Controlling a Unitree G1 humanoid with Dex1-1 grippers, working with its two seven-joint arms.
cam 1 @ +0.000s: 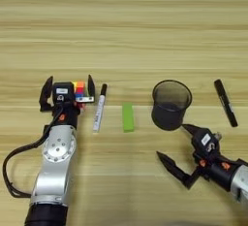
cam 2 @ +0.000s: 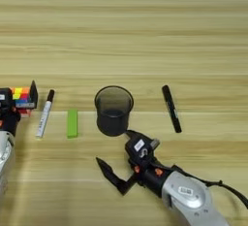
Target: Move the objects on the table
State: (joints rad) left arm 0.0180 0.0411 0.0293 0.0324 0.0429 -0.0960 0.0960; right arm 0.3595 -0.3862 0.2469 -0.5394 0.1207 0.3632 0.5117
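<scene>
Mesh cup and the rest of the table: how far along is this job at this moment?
Possibly done: the black mesh cup stands upright and free, with the right tool open just below it, holding nothing. In hand: the left tool is open around the puzzle cube, not closed on it. Left: the white marker, green bar and black pen lie flat on the table, with no tool on them.

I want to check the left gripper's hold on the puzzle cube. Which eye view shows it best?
The left eye view: the whole left gripper shows, both fingers open around the puzzle cube. The right eye view cuts it at the picture's left edge, showing the cube and only one finger.
</scene>
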